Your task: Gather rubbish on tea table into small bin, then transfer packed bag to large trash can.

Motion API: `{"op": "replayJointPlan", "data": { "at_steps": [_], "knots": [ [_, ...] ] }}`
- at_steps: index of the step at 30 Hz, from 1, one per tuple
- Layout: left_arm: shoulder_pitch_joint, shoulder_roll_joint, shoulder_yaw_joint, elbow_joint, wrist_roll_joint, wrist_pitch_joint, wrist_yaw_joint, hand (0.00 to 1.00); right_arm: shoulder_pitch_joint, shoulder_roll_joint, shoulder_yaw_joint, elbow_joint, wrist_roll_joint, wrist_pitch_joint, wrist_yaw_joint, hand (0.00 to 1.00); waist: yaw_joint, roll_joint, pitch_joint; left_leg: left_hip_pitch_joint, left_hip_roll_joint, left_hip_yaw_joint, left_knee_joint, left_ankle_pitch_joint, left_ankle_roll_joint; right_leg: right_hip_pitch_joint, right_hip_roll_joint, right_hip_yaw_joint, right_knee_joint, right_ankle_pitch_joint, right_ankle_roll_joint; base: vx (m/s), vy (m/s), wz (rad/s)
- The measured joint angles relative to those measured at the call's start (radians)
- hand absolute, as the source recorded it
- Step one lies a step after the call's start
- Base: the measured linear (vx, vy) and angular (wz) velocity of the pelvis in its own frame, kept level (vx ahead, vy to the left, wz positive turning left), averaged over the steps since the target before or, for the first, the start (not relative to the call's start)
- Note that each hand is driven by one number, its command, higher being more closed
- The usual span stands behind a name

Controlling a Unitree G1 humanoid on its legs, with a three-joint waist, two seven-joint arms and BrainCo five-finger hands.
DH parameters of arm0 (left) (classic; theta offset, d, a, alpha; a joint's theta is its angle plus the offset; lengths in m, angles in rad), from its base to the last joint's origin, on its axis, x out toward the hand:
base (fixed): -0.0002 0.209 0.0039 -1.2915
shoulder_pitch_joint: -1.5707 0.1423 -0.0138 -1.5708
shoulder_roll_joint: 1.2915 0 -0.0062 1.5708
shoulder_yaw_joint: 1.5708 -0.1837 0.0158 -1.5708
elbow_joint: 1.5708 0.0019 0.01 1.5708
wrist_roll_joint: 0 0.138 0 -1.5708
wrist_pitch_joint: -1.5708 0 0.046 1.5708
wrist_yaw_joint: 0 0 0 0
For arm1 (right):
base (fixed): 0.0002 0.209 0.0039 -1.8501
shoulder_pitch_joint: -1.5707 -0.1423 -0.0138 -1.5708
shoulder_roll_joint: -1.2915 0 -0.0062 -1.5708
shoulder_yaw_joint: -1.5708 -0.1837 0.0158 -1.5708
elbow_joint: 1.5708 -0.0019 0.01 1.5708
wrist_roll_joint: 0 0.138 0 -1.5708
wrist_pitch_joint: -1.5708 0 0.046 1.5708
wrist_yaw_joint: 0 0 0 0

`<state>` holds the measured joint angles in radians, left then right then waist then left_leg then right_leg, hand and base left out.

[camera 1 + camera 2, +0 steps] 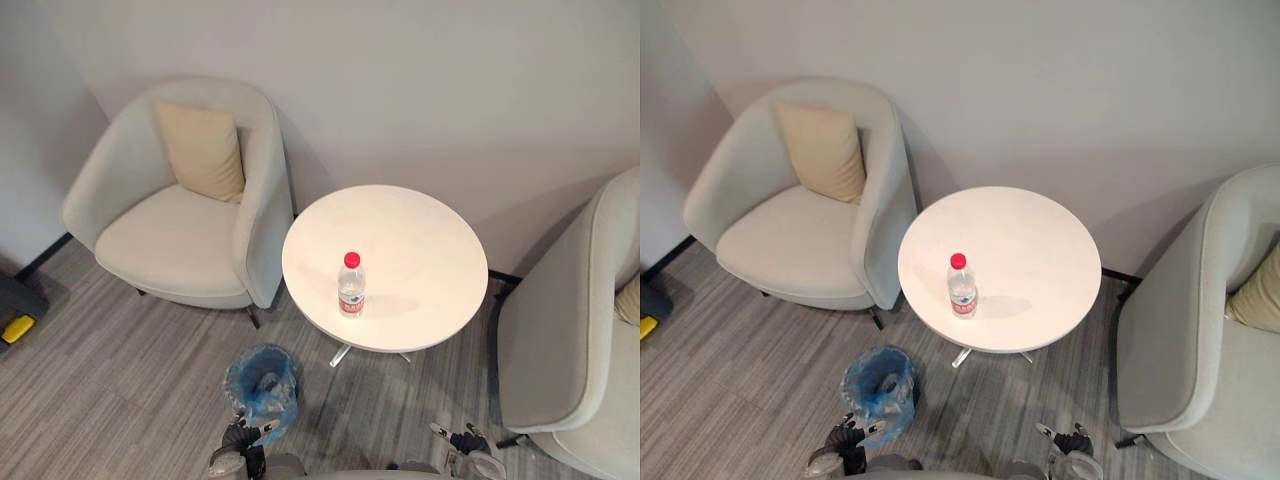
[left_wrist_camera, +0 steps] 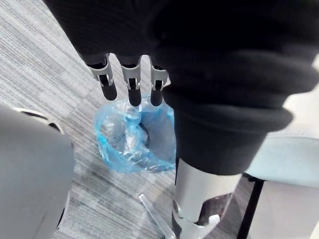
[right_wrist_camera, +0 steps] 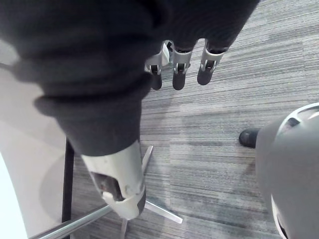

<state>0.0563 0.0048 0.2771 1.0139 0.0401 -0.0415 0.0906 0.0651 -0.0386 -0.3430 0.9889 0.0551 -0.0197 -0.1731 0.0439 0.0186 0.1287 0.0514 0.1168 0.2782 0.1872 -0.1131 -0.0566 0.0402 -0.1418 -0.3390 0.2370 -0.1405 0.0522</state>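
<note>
A clear plastic bottle (image 1: 351,286) with a red cap and red label stands upright on the round white tea table (image 1: 410,235), near its front-left edge. On the floor just left of the table's foot stands the small bin (image 1: 262,383), lined with a blue bag (image 2: 134,142). My left hand (image 1: 240,441) hangs low right beside the bin, its fingers (image 2: 130,82) straight above the bag and holding nothing. Over the carpet in front of the table, my right hand (image 1: 464,440) hangs with relaxed, empty fingers (image 3: 179,69).
A cream armchair (image 1: 180,210) with a tan cushion stands left of the table. A second armchair (image 1: 560,340) stands close on the right. The table's metal legs (image 3: 154,209) spread over the grey striped carpet. A dark object with a yellow part (image 1: 15,318) lies far left.
</note>
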Motion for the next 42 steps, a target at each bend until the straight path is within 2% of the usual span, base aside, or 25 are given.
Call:
{"op": "replayJointPlan", "data": {
  "at_steps": [2,7,9,11,13,14,17,24,26,37,42],
  "knots": [
    [0.004,0.01,-0.01,0.018,-0.001,0.0,-0.001,0.0,-0.001,-0.01,0.0,0.014,-0.024,0.0,0.0,0.0,0.0,-0.001,-0.004,0.011,-0.009,-0.007,-0.068,0.043,-0.002,-0.007,0.01,-0.001,-0.029,0.02,-0.006,-0.04,-0.033,0.03],
    [0.001,0.04,-0.031,0.047,0.001,-0.001,-0.001,0.0,-0.009,-0.053,0.015,0.045,-0.066,-0.001,-0.002,0.0,-0.001,0.001,-0.01,0.032,-0.009,-0.06,-0.154,0.081,-0.003,-0.009,0.039,0.012,-0.067,0.057,-0.022,-0.08,-0.042,-0.04],
    [0.003,0.062,-0.053,0.062,0.004,-0.001,-0.001,0.0,-0.008,-0.083,0.059,0.042,-0.073,-0.001,-0.003,0.0,-0.004,0.002,-0.012,0.031,-0.013,-0.076,-0.161,0.085,-0.005,-0.008,0.043,0.016,-0.078,0.067,-0.021,-0.11,-0.019,-0.06],
    [0.011,0.084,-0.065,0.077,0.011,-0.001,-0.001,0.0,0.0,-0.114,0.116,-0.02,-0.091,0.002,-0.007,0.0,-0.004,0.002,-0.013,0.029,-0.015,-0.087,-0.176,0.093,-0.005,-0.011,0.049,0.028,-0.093,0.077,-0.02,-0.14,-0.012,-0.06],
    [0.028,0.107,-0.074,0.078,0.012,-0.001,0.0,0.0,0.016,-0.148,0.171,-0.169,-0.109,-0.003,-0.006,0.0,-0.004,0.003,-0.014,0.027,-0.018,-0.097,-0.191,0.102,-0.007,-0.018,0.055,0.044,-0.107,0.078,-0.016,-0.1,-0.015,-0.05],
    [0.045,0.115,-0.077,0.078,0.012,-0.001,0.0,0.0,0.027,-0.172,0.189,-0.269,-0.129,-0.013,-0.006,0.0,-0.004,0.002,-0.022,0.018,-0.026,-0.123,-0.195,0.102,-0.008,-0.031,0.058,0.058,-0.108,0.077,-0.017,-0.05,-0.011,-0.04],
    [0.078,0.124,-0.08,0.077,0.022,-0.003,0.002,0.0,0.043,-0.198,0.202,-0.424,-0.186,-0.042,-0.004,0.0,-0.003,0.002,-0.032,0.016,-0.029,-0.146,-0.207,0.102,-0.01,-0.03,0.07,0.082,-0.119,0.077,-0.017,0.0,-0.016,0.08],
    [0.123,0.123,-0.091,0.077,0.045,-0.008,0.001,0.0,0.042,-0.209,0.209,-0.555,-0.257,-0.071,-0.002,0.0,-0.003,0.002,-0.056,0.023,-0.03,-0.149,-0.207,0.11,-0.008,-0.026,0.076,0.09,-0.136,0.092,-0.019,0.08,-0.009,-0.01],
    [0.12,0.124,-0.091,0.073,0.045,-0.015,0.001,0.0,0.038,-0.233,0.257,-0.595,-0.262,-0.082,-0.002,0.0,-0.002,0.001,-0.057,0.024,-0.032,-0.159,-0.208,0.11,-0.008,-0.023,0.076,0.09,-0.138,0.093,-0.02,0.07,0.001,0.03],
    [0.126,0.128,-0.119,0.073,0.045,-0.023,0.006,0.0,-0.049,-0.245,0.395,-0.623,-0.249,-0.093,-0.003,0.0,0.0,0.003,-0.056,0.007,-0.032,-0.213,-0.208,0.113,-0.007,0.001,0.084,0.057,-0.188,0.112,-0.022,-0.01,0.0,0.09],
    [0.128,0.127,-0.124,0.073,0.045,-0.023,0.02,0.0,-0.083,-0.243,0.405,-0.621,-0.23,-0.093,-0.004,0.0,0.001,0.008,-0.053,0.005,-0.031,-0.24,-0.224,0.125,-0.011,0.007,0.087,0.034,-0.198,0.112,-0.022,-0.01,-0.005,0.16]
  ]
}}
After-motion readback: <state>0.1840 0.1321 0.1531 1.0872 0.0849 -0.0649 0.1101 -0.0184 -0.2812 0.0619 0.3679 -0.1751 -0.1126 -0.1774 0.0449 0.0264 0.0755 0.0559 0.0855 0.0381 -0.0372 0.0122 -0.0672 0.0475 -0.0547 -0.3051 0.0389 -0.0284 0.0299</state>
